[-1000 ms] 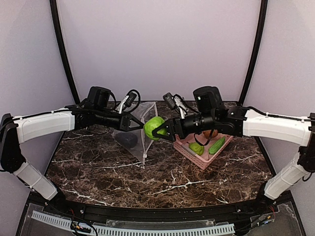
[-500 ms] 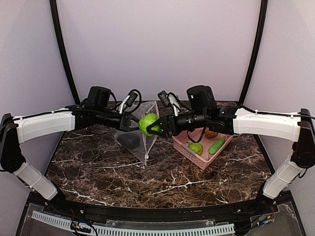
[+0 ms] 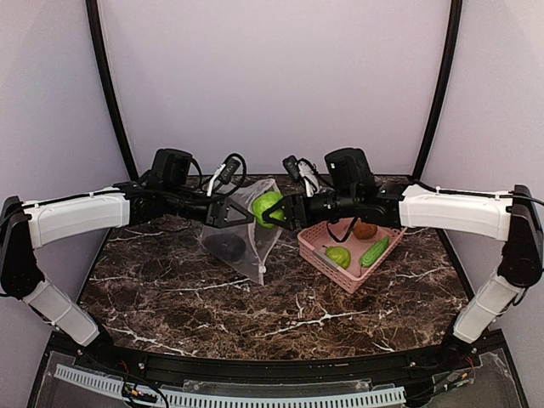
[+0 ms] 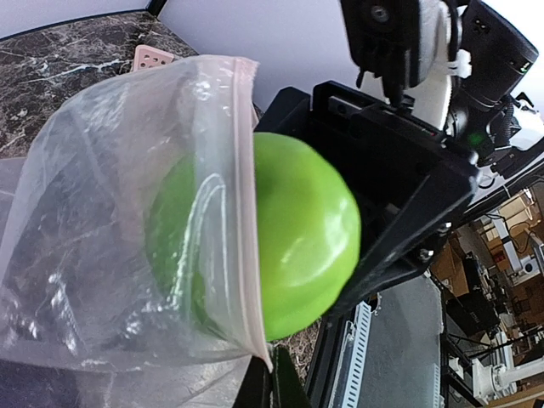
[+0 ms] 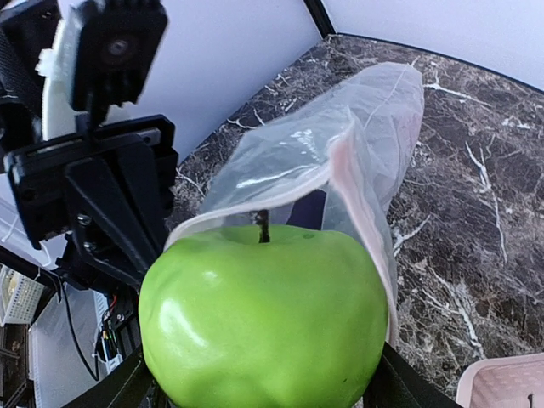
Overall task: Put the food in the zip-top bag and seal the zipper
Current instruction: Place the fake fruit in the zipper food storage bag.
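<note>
My right gripper is clamped on the apple, jaws wide around its sides, stem up. The apple sits in the mouth of the bag, about half past the rim. The film drapes over its far half and the pink zipper crosses its front.

My left gripper is pinched tight on the bag's mouth edge and holds it lifted. The lower end of the bag rests on the table. A dark eggplant lies inside it, low down.

Just right of the bag, the pink basket stands on the table with a pear, a cucumber and a potato in it.
</note>
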Available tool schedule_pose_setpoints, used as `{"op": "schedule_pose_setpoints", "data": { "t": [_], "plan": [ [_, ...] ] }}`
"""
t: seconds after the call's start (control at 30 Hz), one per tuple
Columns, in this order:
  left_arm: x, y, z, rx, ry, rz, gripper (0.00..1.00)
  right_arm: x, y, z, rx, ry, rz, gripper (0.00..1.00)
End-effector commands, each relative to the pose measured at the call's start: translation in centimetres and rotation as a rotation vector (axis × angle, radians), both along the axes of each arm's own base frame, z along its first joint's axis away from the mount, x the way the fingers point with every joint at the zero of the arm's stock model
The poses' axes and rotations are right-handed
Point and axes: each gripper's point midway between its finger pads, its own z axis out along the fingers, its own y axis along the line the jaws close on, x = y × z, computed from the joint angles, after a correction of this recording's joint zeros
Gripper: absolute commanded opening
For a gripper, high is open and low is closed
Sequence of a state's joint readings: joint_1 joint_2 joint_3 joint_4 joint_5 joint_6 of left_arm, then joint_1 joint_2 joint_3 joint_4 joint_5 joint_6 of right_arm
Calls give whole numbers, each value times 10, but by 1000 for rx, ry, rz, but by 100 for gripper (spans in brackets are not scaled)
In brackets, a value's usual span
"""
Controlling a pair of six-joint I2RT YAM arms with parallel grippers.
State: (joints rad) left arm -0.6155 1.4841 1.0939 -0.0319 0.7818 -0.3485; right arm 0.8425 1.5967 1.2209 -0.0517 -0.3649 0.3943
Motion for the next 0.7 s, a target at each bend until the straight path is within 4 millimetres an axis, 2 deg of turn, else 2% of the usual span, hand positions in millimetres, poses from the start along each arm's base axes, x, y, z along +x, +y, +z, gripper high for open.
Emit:
{"op": "schedule_pose_setpoints", "data": {
  "t": [0.0,0.2,0.47,0.67],
  "plan": [
    [-13,-4,30,-66,-60,-58,1,12,-1,-17,-57,21,-46,72],
    [-13,-4,28,-65,-52,-59,1,15,3,-22,-77,35,-47,73],
    [-12,-3,28,-61,-57,-46,1,14,1,-22,-81,34,-53,88],
    [-10,-3,27,-58,-58,-41,1,14,-1,-21,-81,30,-54,92]
  ]
}}
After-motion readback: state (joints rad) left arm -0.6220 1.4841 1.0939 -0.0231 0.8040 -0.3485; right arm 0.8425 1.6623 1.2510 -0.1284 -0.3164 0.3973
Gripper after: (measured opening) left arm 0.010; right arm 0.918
